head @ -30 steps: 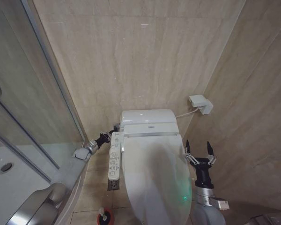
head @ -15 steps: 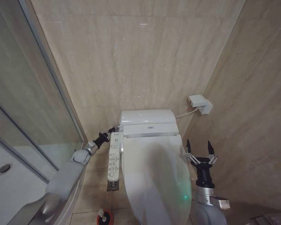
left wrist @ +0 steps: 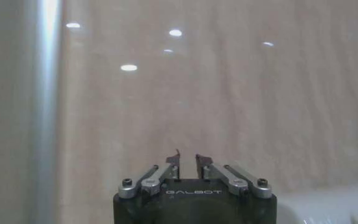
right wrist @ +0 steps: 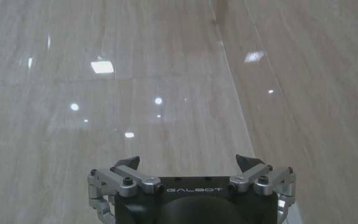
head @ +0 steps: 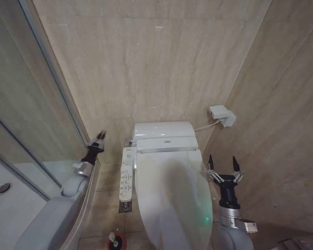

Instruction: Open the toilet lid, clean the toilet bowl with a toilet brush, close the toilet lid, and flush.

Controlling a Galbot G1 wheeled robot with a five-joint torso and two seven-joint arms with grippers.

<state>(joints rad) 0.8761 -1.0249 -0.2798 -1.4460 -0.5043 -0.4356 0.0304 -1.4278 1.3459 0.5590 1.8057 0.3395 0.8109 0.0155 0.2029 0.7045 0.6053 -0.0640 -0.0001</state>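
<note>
Left hand (head: 100, 136) hangs in the air beside the toilet, raised off to the left of the tank and just in front of the shower glass, pointing up at the tiled wall. In the left wrist view its fingers (left wrist: 187, 161) are drawn nearly together with a thin slit between them, pinching nothing. My right hand (head: 223, 162) stands upright at the toilet's right flank, fingers spread wide and empty, well clear of the rim.

I see the toilet lid (head: 172, 198) lying flat and closed over the toilet bowl, so the bowl's inside is hidden from me. The long button panel (head: 126, 179) runs along the left side of the seat, and the toilet brush (head: 115, 240) sits in its red holder on the floor by the near left corner of the pedestal.

I judge the step in hand to be the flush at the tank's left side, which is just done. To lift the lid again I would bring a hand low to the front or side edge of the lid, slip one finger under the lip instead of squeezing the smooth plastic, and swing it up along the hinge's arc until it leans back on the tank. From the left I must stay off the button panel; a stray press there is the main risk. The right hand has the cleaner approach, with bare rim beside it.
</note>
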